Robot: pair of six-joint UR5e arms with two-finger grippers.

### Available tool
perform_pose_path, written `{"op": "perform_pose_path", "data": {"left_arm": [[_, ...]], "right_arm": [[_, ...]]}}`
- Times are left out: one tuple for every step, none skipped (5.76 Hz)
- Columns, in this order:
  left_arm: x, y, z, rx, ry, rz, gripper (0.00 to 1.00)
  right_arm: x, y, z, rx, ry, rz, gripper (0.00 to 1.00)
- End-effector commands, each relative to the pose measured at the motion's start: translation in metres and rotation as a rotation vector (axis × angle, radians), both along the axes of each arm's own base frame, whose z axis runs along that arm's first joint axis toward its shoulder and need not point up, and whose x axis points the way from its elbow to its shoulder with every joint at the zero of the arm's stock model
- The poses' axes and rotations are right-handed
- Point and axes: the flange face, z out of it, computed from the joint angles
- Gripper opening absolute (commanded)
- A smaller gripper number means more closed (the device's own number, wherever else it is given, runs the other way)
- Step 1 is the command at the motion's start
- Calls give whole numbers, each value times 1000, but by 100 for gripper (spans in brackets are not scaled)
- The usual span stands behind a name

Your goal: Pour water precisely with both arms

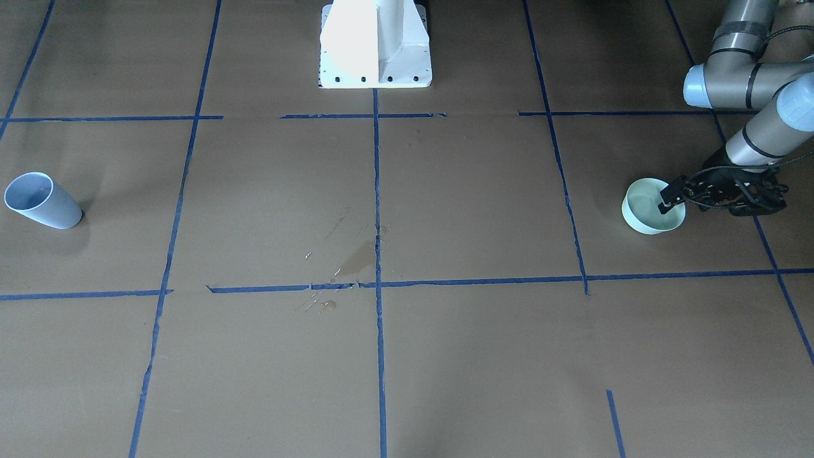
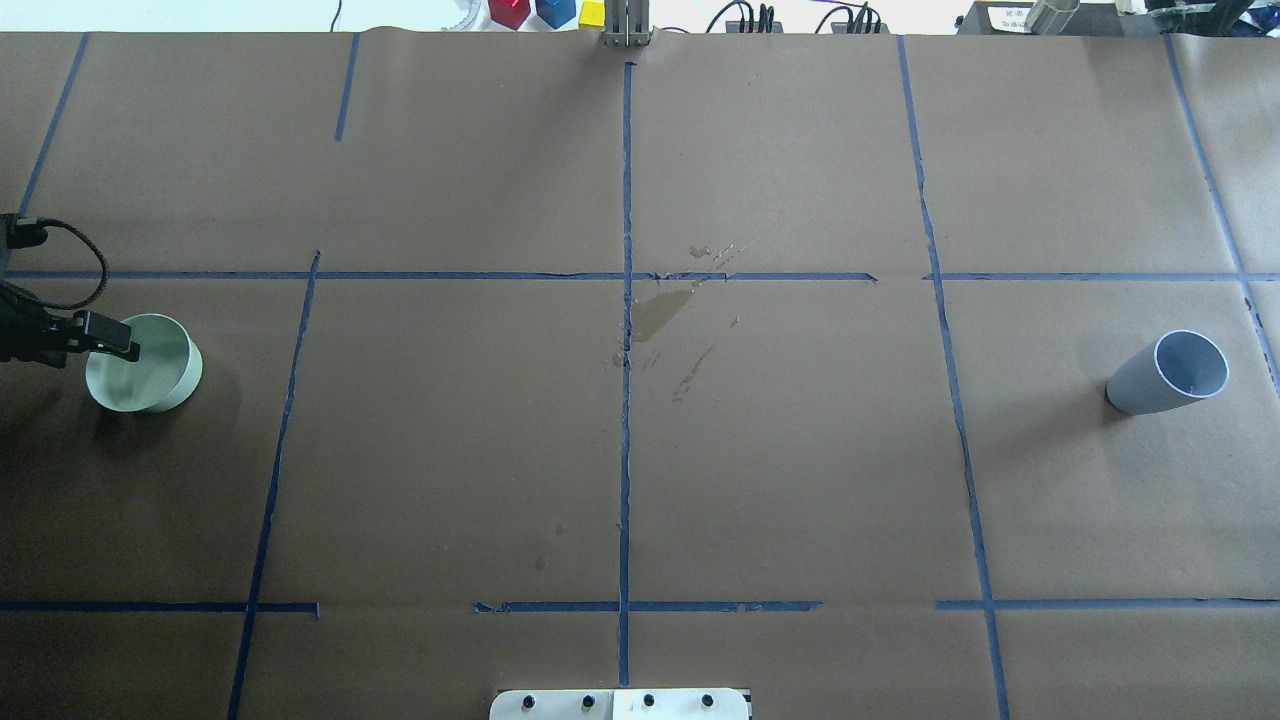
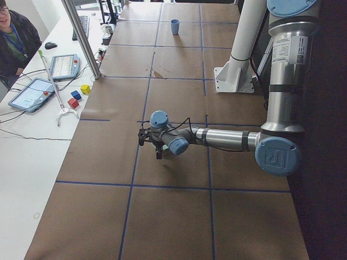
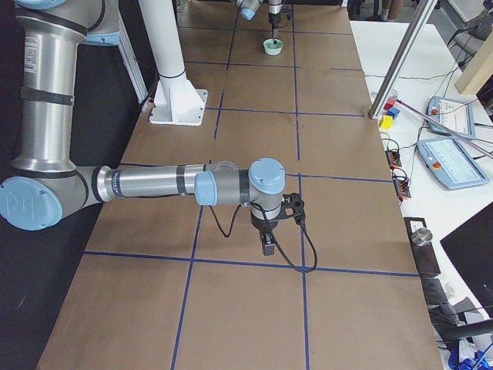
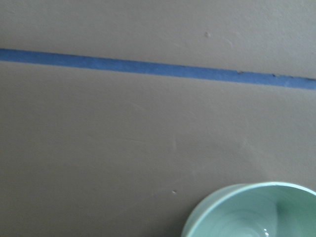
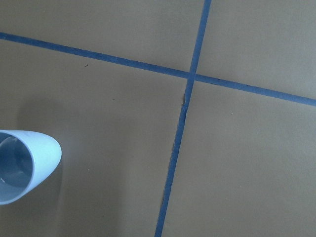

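Note:
A pale green bowl (image 1: 645, 219) (image 2: 160, 372) stands on the brown paper at the robot's left end. My left gripper (image 1: 673, 196) (image 2: 110, 340) points down at the bowl's rim on the arm's side. I cannot tell whether it is open or shut. The left wrist view holds part of the bowl. A grey-blue cup (image 1: 44, 203) (image 2: 1165, 380) (image 6: 24, 165) stands upright at the other end. My right gripper (image 4: 268, 245) hangs low over the paper, and its state cannot be told. Water shows as a wet patch (image 1: 359, 257) (image 2: 660, 315) mid-table.
Blue tape lines divide the paper into squares. The white pedestal (image 1: 375, 44) (image 2: 620, 705) stands at the robot's side. A metal post (image 3: 81, 38), tablets and coloured blocks (image 3: 76, 97) are on the white side table, where a person (image 3: 13, 38) sits.

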Motion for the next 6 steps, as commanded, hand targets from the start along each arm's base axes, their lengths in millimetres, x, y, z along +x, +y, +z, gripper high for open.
{"op": "perform_pose_path", "data": {"left_arm": [[1,2,-2,1,5,2,3],[0,2,-8,10,9,-1,0],[0,1,-26,34,23,-4,0],[3,-3,-46,61,43,-5,0],[13,-16,-72,57,75,-34,0],[43,-37,-120,30,116,-64,0]], "right_arm": [[0,1,1,-2,0,0,100],[0,1,2,-4,0,1,100],[0,1,2,-4,2,1,100],[0,1,2,-4,0,1,100],[0,1,2,-4,2,1,100],[0,2,2,-6,2,1,100]]}}
